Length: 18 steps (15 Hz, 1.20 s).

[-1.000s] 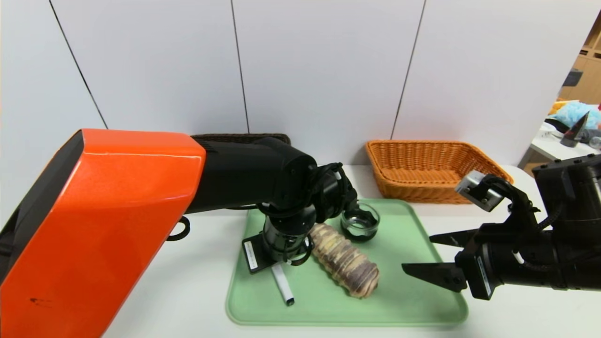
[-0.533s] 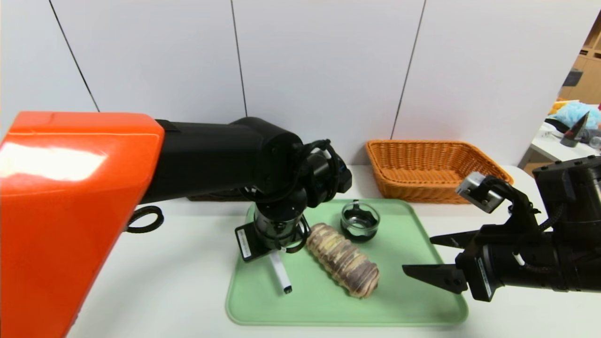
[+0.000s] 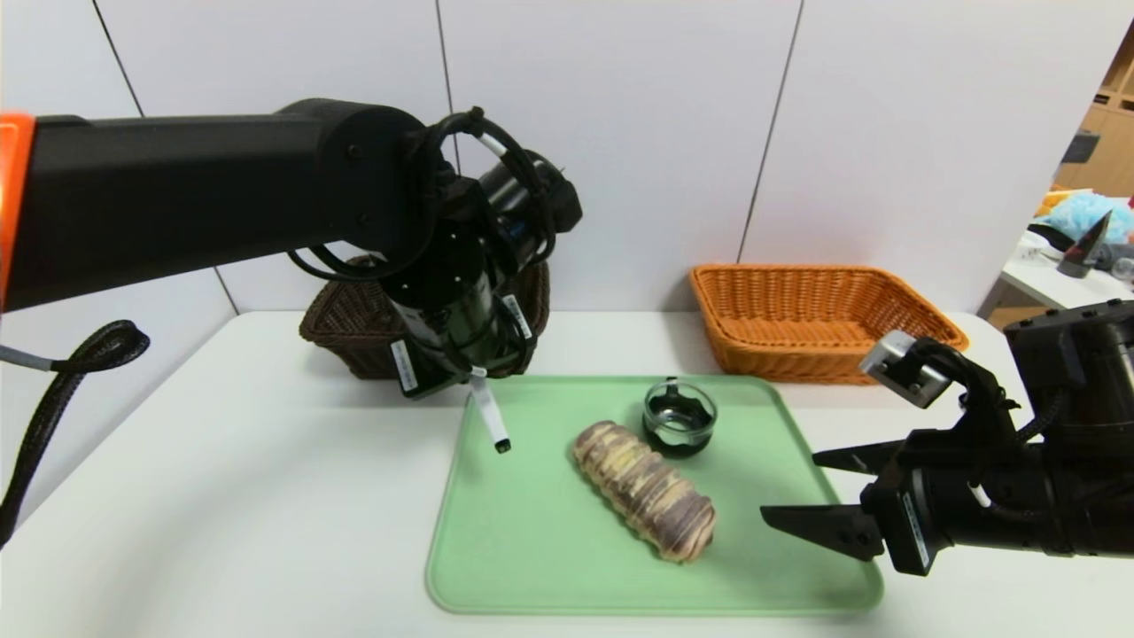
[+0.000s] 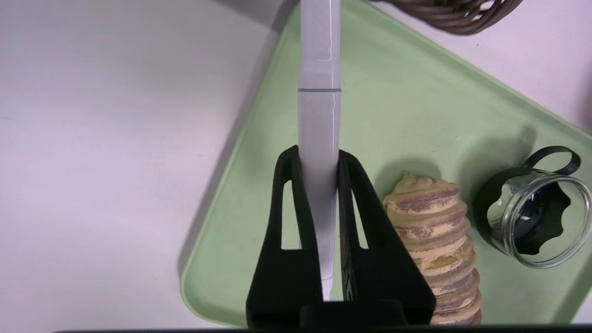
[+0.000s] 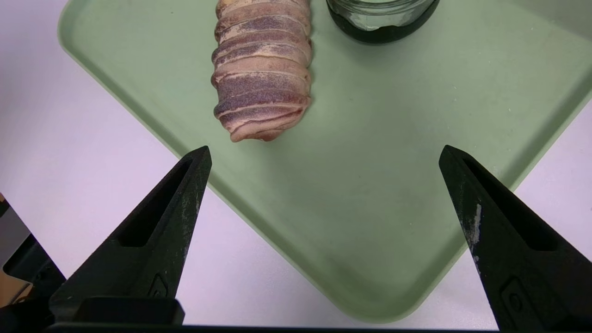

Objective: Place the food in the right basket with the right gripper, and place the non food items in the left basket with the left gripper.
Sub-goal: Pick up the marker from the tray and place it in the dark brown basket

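My left gripper (image 3: 469, 372) is shut on the white marker (image 3: 490, 412), which hangs dark tip down above the tray's back left corner, just in front of the dark brown left basket (image 3: 350, 332). In the left wrist view both fingers clamp the marker (image 4: 319, 106). The food, a striped ridged roll (image 3: 644, 502), lies in the middle of the green tray (image 3: 532, 549). A small glass jar (image 3: 679, 418) stands behind it. My right gripper (image 3: 788, 485) hovers open over the tray's front right corner, a short way from the roll's near end (image 5: 262, 69). The orange right basket (image 3: 921, 306) sits at the back right.
Both baskets stand against the white wall at the back of the white table. A black cable (image 3: 62, 372) from the left arm loops at the far left. Another table with clutter (image 3: 1081, 239) shows at the far right.
The left arm has lifted the marker off the tray and swung up and back to the left, uncovering the dark basket. The right arm has stayed still.
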Each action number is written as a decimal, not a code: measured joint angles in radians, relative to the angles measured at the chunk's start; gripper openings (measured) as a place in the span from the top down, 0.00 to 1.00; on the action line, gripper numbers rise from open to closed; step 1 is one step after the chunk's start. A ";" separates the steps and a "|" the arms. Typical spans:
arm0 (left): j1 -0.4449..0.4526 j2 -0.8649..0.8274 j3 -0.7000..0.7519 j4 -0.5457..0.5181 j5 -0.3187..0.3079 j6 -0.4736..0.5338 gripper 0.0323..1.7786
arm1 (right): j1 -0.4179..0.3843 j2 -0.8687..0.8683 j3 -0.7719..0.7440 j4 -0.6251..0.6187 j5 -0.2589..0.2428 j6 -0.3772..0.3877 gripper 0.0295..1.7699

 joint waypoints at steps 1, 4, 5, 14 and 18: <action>0.022 -0.010 -0.001 -0.018 -0.001 0.027 0.92 | -0.001 0.000 0.003 -0.002 0.000 0.000 0.04; 0.109 -0.031 -0.001 -0.098 -0.005 0.128 0.92 | -0.004 -0.001 0.020 -0.030 0.000 0.000 0.04; 0.136 -0.034 -0.001 -0.123 -0.008 0.161 0.92 | -0.004 -0.001 0.024 -0.031 0.000 0.000 0.04; 0.223 -0.041 -0.002 -0.211 -0.071 0.166 0.92 | -0.008 -0.007 0.044 -0.032 0.000 -0.001 0.04; 0.233 -0.041 -0.003 -0.229 -0.075 0.105 0.92 | -0.008 -0.015 0.056 -0.034 0.000 -0.001 0.04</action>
